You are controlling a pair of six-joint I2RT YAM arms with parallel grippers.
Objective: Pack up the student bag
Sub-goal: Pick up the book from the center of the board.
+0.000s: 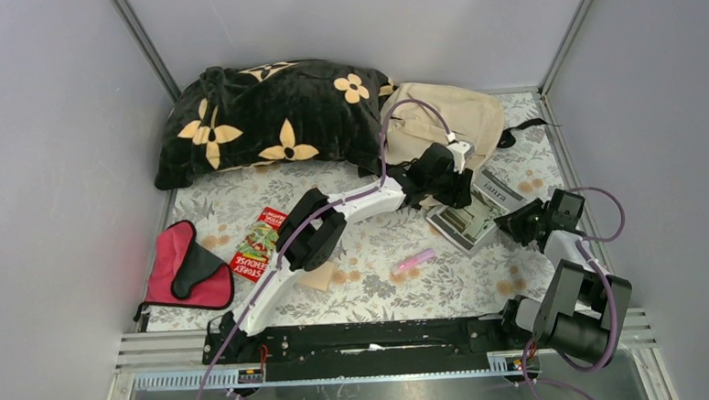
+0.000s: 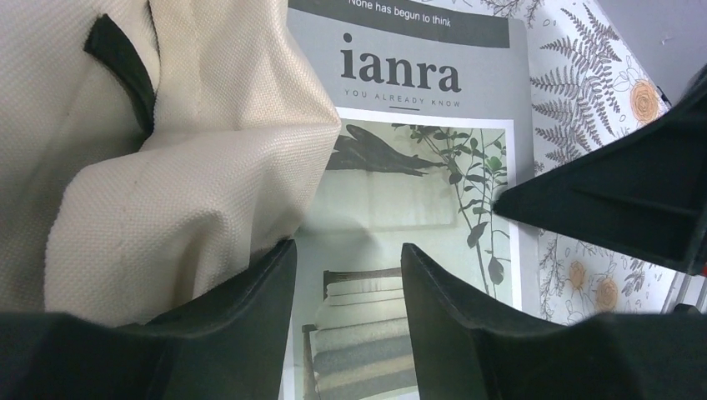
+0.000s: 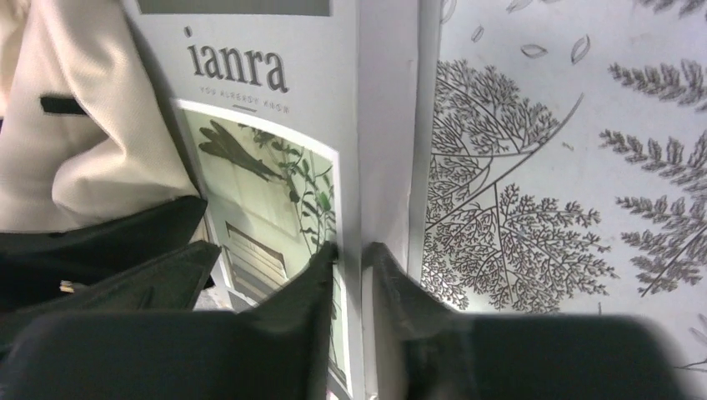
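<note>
Progress check: early days, I'd say. The soft beige fabric student bag with black straps sits slumped at the back of the fern-print bench. I can't see into it, so I can't tell whether anything's inside.

What's clearly not in is the grey glossy "ianra" magazine. It lies flat just in front of the bag, with the bag's cloth overlapping one side of it. The right claw is nearly closed, pinching the magazine's outer edge. The left claw hangs over the magazine at the bag's front edge, jaws partway apart and holding nothing, one finger right up against the beige cloth. My guess is it's there to lift the opening.

Left to do, as I judge it: magazine in, then the other loose stuff, then maybe zip up.

Count:
- one bag
- one magazine
- one red paperback book, well left of the bag
- one pink pen, in front of the bag
- one flat tan thing, half hidden under the left arm, no idea what it is
- one red-and-black fabric pouch, far left of the bag
- one big black flower-patterned pillow, touching the bag's left side
</note>
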